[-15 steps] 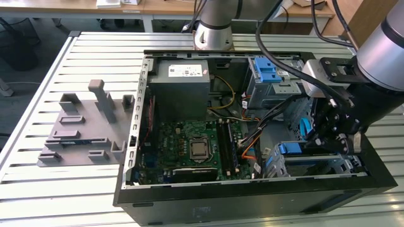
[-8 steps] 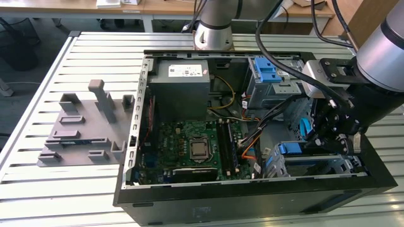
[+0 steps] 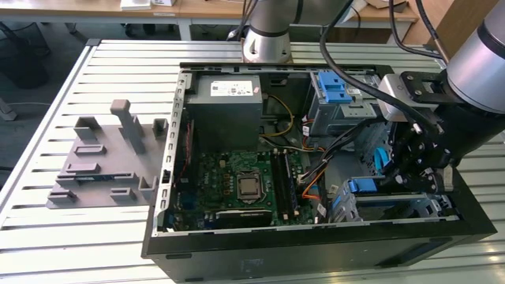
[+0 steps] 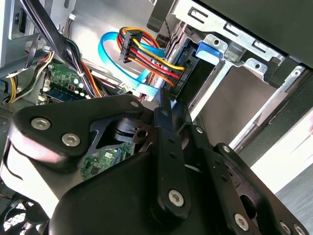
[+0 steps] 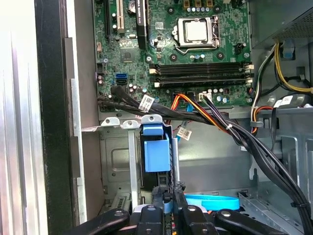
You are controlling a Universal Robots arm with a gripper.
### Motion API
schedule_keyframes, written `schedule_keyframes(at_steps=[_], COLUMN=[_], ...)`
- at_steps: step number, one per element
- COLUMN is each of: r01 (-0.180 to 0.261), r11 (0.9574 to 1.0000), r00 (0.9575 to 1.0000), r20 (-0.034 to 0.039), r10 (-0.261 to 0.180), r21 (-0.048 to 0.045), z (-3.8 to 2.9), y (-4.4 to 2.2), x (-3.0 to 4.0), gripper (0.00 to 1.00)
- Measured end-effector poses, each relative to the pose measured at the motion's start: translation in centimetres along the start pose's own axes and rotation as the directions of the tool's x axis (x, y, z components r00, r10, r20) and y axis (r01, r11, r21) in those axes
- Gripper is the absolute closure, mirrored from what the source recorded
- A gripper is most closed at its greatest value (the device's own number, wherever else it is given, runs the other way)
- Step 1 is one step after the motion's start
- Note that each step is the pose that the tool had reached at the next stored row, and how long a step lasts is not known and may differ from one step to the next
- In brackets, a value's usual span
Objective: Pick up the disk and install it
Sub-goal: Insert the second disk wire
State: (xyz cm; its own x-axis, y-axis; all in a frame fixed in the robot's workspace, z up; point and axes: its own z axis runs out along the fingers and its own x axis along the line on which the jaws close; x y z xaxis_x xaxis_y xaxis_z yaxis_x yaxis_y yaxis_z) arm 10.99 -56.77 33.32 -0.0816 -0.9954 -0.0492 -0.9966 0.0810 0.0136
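My one tool [image 3: 418, 171] sits inside the open computer case [image 3: 236, 248], by one blue-latched drive cage [image 5: 156, 154]. I cannot tell how far it is open. One grey holder block [image 3: 106, 160] rests on the desk [image 3: 63, 248].

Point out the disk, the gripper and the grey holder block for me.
disk [image 5: 156, 155]: first wrist view, its blue bracket face.
gripper [image 5: 168, 196]: first wrist view, between its fingertips.
grey holder block [image 3: 106, 163]: exterior view, its flat base.

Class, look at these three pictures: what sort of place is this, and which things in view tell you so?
Probably a robotics lab or test workshop. An open desktop computer case lies on a slatted metal table, a robot arm reaches into it, and a grey holder block sits beside it, with desks behind.
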Motion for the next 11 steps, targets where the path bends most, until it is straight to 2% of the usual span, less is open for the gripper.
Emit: schedule_keyframes(at_steps=[6, 11], r01=[0.000, 0.000], r11=[1.0000, 1.0000], r00=[1.0000, 1.0000], r20=[0.0000, -0.0004], r10=[0.000, 0.000], r21=[0.0001, 0.0000], z=[-0.87, -0.93], y=[0.01, 0.00], x=[-0.04, -0.04], gripper=[0.76, 0.78])
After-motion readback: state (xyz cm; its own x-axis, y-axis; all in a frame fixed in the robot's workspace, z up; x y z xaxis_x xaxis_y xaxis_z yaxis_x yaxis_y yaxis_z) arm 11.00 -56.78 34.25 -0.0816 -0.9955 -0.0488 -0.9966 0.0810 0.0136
